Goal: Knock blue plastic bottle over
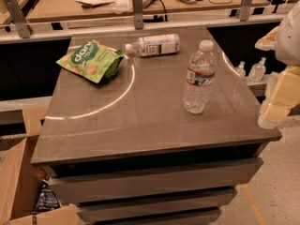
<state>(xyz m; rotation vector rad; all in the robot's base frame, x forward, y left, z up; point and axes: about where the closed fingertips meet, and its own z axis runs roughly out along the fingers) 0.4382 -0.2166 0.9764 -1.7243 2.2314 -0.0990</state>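
Blue plastic bottle (199,76) stands upright on the right half of a grey table (140,121), a little right of the frame's centre. It is clear and ribbed, with a white cap and a narrow red, white and dark label band around its upper body. Its base sits near the table's right edge.

The gripper (274,109) is at the far right edge of the frame. It shows as pale cream-yellow blocks hanging below a white rounded arm part, and it is partly cut off by the frame. It is level with the lower half of the bottle, to the bottle's right, beyond the table edge and apart from the bottle. Whether it is open or closed cannot be told.

Toward the upper left of the table lies a green snack bag (90,61), flat on the surface. Near the table's far edge, at upper centre, a second bottle (152,45) with a wide white label lies on its side, with its cap end just beside the bag.

Right of the table, in the upper right of the frame, two small clear bottles (257,70) with pointed tops stand on a lower ledge. An open cardboard box (14,182) sits on the floor at the lower left. A cluttered wooden desk (61,3) runs across the top of the frame.
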